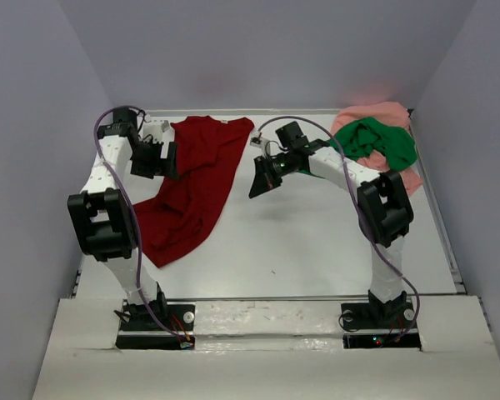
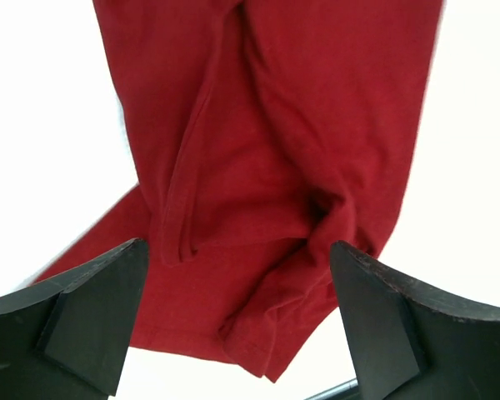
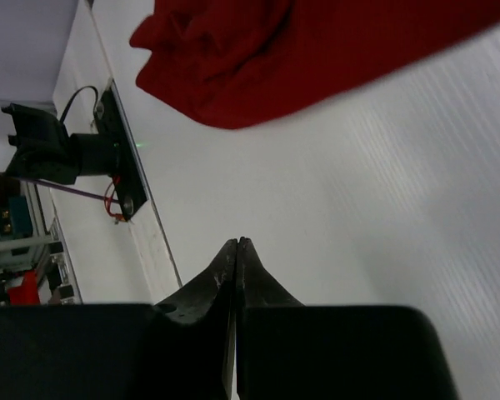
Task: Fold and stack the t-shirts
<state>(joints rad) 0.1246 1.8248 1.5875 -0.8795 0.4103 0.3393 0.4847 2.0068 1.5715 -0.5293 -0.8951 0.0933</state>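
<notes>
We see the dark red t-shirt (image 1: 196, 183) lying loose on the left half of the white table (image 1: 317, 242). It runs on a slant from the far edge near the middle down toward the left arm, and it is rumpled and unfolded, with its lower end bunched into a broad fold. The left gripper (image 1: 162, 158) is at the shirt's left edge, near its upper part. From the left wrist we look straight down between its fingers (image 2: 100, 308), which stand wide apart with nothing pinched between them. The red cloth (image 2: 292, 150) fills the gap beneath, gathered into long creases, with a hemmed corner turned toward the camera (whether the fingertips touch the fabric we cannot tell). The right gripper (image 1: 258, 185) hangs over bare table just to the right of the red shirt, tilted down and to the left. In its own wrist view the two fingers (image 3: 208, 292) are pressed together along a thin seam and hold nothing, with the white surface below them and the edge of the red shirt (image 3: 300, 58) farther off. In the far right corner the bright green t-shirt (image 1: 383, 142) sits crumpled on top of the pale salmon pink t-shirt (image 1: 375, 112), which shows around it at the back and along the right side. Both lie well apart from the red one.
</notes>
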